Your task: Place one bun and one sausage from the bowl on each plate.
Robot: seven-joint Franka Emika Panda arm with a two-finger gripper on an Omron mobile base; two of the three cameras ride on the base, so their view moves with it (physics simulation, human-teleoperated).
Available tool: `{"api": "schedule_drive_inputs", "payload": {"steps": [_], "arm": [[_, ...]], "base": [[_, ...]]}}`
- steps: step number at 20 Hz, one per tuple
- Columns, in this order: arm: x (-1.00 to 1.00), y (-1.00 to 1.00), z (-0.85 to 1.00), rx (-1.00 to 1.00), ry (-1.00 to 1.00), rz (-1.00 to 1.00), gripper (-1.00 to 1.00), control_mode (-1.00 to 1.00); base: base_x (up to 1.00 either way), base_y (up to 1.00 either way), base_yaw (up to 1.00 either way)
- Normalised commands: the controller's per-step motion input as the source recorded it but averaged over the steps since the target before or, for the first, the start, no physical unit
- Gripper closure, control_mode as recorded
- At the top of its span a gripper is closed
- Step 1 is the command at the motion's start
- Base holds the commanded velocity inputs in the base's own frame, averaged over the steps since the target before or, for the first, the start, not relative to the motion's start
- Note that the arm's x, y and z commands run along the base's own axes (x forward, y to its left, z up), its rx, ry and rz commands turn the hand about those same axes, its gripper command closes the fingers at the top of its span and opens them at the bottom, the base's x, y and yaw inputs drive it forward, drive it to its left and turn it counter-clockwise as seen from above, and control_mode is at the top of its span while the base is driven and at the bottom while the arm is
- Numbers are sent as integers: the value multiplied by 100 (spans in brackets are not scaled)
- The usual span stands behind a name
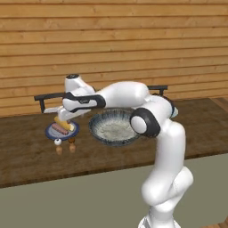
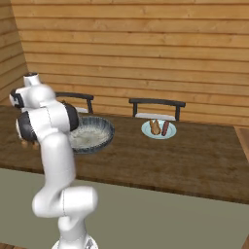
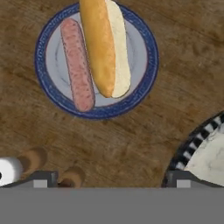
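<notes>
While the hand [image 1: 63, 119] hangs spread and empty directly over the near plate [image 3: 144, 78], bun [image 3: 105, 46] and sausage [image 3: 78, 64] lie parallel below, the bowl [image 3: 199, 144] just beside it.

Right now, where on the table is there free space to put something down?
Bare wood lies between the bowl and the far plate, and along the table's near edge. It is crowded around the near plate, with small shakers beside it and the gripper above.
</notes>
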Motion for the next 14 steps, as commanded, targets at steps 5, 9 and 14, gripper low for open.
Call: {"api": "schedule_drive_inputs", "payload": {"steps": [5,9,14], "arm": [[-84,-69,0,13,-10,0,-100,-100],[-74,-48,12,8,-6,0,-100,-100],[-55,-44,76,0,0,0,-100,-100]], "base": [[0,0,0],[0,0,0],[0,0,0]]}}
